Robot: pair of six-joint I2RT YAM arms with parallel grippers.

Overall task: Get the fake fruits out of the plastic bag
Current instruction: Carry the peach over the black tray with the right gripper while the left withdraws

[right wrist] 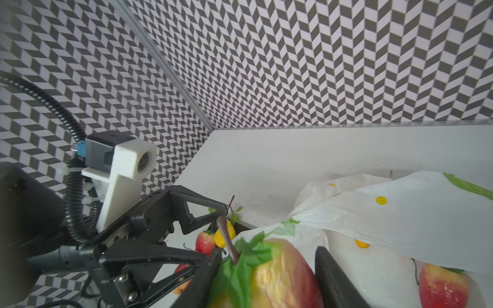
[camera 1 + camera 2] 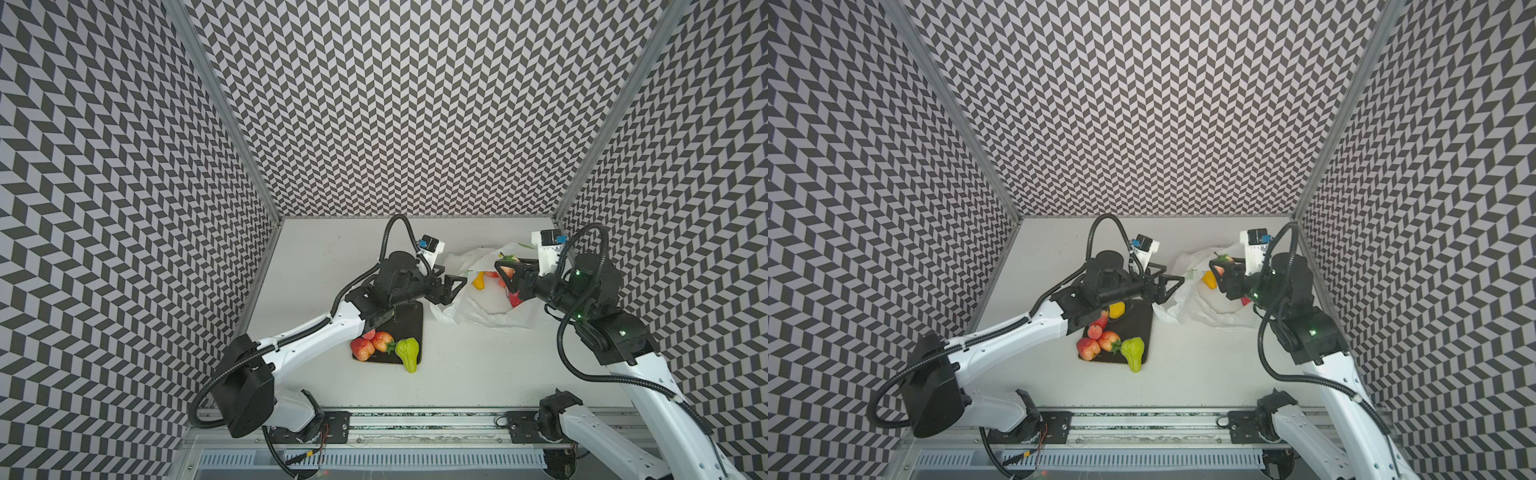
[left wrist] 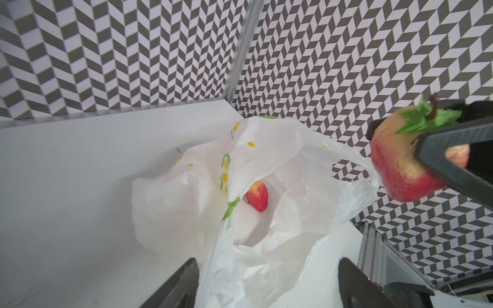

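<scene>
holding apple (image 1: 277,274) in right jaws, pinched across its sides, just above bag (image 2: 478,316) at far right of surface (image 2: 478,374). left jaws wide at bag's mouth, gripping nothing. more fruit inside: red one (image 3: 256,196), orange pear (image 2: 479,281). step in hand, by judgement: carry apple to plate (image 2: 409,320). raise clear of film first; mind left arm (image 2: 316,336) over plate's far half; lower close before release to stop rolling; place away from green pear (image 2: 407,353) overhanging near rim.
</scene>
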